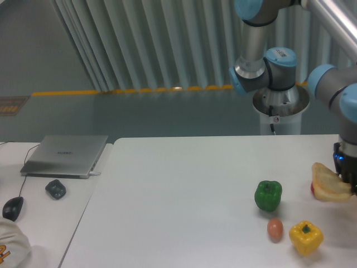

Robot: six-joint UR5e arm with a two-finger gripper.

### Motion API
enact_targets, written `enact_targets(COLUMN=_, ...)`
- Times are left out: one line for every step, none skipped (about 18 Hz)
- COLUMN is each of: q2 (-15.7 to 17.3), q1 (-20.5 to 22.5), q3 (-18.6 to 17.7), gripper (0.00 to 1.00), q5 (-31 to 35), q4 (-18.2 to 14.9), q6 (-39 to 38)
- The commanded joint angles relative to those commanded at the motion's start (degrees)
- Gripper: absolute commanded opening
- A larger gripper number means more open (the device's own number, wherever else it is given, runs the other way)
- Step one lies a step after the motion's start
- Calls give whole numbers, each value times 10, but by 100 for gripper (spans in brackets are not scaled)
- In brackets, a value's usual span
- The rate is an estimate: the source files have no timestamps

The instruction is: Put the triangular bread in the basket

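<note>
Hand [347, 184] clenched on triangular bread [329, 188], lifted at table's [184, 201] right edge.

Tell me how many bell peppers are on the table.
3: the green bell pepper right of the table's middle, the yellow bell pepper nearer the front edge, and a red one partly hidden behind the bread. More could sit beyond the right frame edge.

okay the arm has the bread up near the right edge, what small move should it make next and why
Probably keep carrying the flat golden-tan wedge of bread rightward. It hangs at the gripper, lifted off the white table, clear of the green bell pepper and yellow bell pepper. No basket shows in view, so it likely lies beyond the right edge.
</note>
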Motion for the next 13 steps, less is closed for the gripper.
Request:
enact_targets(q2=0, q1=6, q3=0, gripper=19, q5=3, q4=12, q6=-1)
enact_targets(q2=0, q1=13, q3=-1, gripper=19, q5=4, q4=24, q6=-1)
enact_targets(q2=-1, q1=18, q3=-2, gripper=19, q5=8, q4=31, q6=-1)
enact_targets(q2=0, q1=21, q3=-6, gripper=21, q5=14, q4=40, q6=-1)
enact_targets(q2=0, q1=30, q3=-7, gripper=21, q5=27, q4=52, q6=3)
enact_targets(q2=-1, q1=39, q3=-8, gripper=20, q5=43, q4=66, q6=14)
enact_targets(q2=-3, q1=44, q3=-9, gripper=20, q5=60, q4=71, q6=32)
enact_targets(q2=-8, q1=49, q3=-9, gripper=21, q5=79, q4=74, q6=57)
enact_targets(q2=-13, q1=54, q3=-9, gripper=21, q5=100, q4=81, q6=82)
enact_targets(q2=-17, q1=59, q3=-10, gripper=21, q5=114, q4=98, q6=105)
enact_targets(q2=-19, q1=62, q3=-11, gripper=22, q5=119, q4=109, q6=119)
enact_targets(q2=-23, q1=70, q3=-14, gripper=23, q5=120, q4=114, q6=123)
enact_targets(q2=-26, q1=78, q3=-16, gripper=23, q5=120, q4=120, q6=124)
